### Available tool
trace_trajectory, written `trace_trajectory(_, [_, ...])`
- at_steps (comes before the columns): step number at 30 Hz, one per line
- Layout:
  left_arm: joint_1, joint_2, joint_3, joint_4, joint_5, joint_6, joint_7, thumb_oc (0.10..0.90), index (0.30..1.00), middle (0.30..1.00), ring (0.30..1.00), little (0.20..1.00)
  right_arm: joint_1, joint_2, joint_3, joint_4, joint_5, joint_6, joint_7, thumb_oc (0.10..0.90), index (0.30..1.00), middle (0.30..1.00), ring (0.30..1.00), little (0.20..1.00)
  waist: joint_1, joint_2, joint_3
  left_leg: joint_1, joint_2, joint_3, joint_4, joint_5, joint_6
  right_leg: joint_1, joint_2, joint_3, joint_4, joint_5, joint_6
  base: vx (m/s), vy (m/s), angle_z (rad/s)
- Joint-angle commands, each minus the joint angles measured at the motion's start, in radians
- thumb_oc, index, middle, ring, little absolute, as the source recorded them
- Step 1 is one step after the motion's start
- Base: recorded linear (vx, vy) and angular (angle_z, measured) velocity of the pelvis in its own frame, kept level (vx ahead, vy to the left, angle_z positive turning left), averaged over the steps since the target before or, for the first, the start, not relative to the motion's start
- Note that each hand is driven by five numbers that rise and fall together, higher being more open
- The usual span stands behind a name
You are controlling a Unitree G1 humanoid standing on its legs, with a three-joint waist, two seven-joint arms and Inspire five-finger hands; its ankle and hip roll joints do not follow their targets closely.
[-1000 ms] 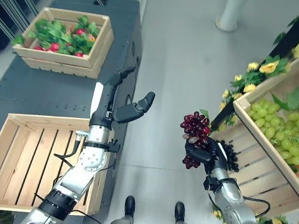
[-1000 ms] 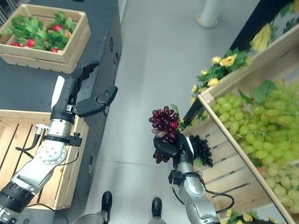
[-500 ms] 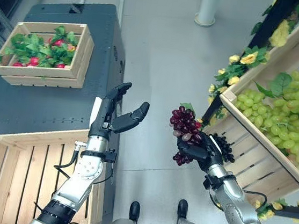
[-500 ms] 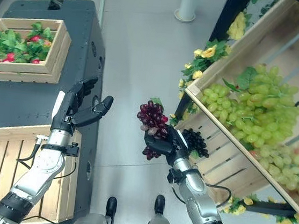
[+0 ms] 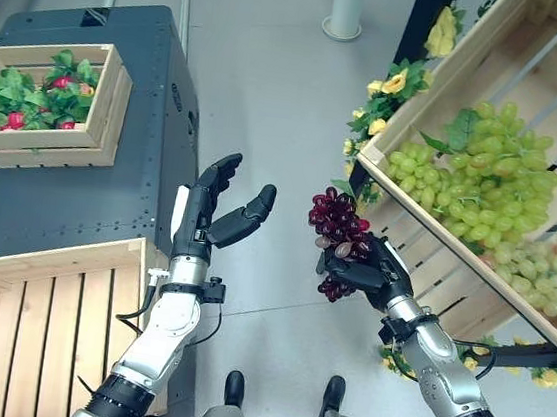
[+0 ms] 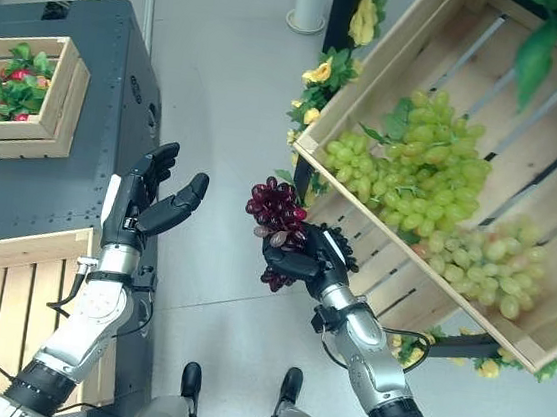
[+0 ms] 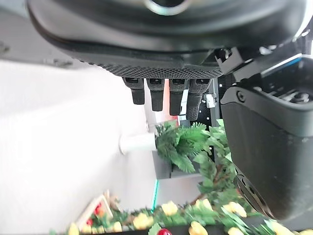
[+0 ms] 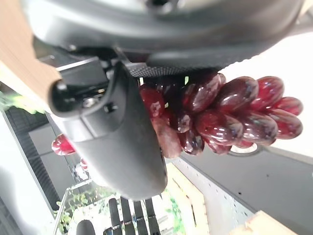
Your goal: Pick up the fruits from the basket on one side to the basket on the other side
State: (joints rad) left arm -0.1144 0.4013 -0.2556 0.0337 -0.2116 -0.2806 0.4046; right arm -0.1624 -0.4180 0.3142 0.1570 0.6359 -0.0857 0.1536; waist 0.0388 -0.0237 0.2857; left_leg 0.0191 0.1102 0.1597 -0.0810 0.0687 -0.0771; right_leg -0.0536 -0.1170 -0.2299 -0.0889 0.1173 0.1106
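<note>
A dark grey table (image 5: 79, 196) stood on the pale grey floor (image 5: 273, 77), a white pillar (image 5: 344, 5) rose at the far side, and yellow flowers (image 5: 394, 81) with green leaves trimmed the slanted stand.

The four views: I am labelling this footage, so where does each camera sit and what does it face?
Left eye view: head, looking down; open left hand, right hand gripping dark red grape bunch.
Right eye view: same scene; both share the slatted wooden crate of green grapes.
Left wrist view: along straight fingers toward green foliage.
Right wrist view: thumb against the grapes.
</note>
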Motion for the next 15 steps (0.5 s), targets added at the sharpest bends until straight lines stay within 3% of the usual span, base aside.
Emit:
trace_trajectory(1, [-0.195, 0.003, -0.009, -0.006, -0.006, -0.177, 0.058, 0.800, 0.900, 0.900, 0.900, 0.900, -0.177, 0.057, -0.029, -0.081, 0.018, -0.125, 0.000, 0.400, 0.300, 0.300, 0.300, 0.300, 0.012, 0.004, -0.002, -0.086, -0.087, -0.049, 0.052, -0.058, 0.032, -0.027, 0.009, -0.016, 0.127, -0.097, 0.000, -0.16, -0.018, -0.04])
trace_trajectory(15, [-0.323, -0.034, -0.047, 0.044, 0.031, -0.271, 0.131, 0.800, 0.900, 0.900, 0.900, 0.900, -0.314, 0.052, -0.073, 0.021, 0.018, -0.227, -0.090, 0.400, 0.300, 0.300, 0.300, 0.300, -0.013, 0.033, 0.150, -0.242, -0.108, -0.043, 0.172, -0.051, 0.027, -0.165, 0.016, -0.013, 0.234, -0.117, -0.024, -0.08, -0.005, 0.02])
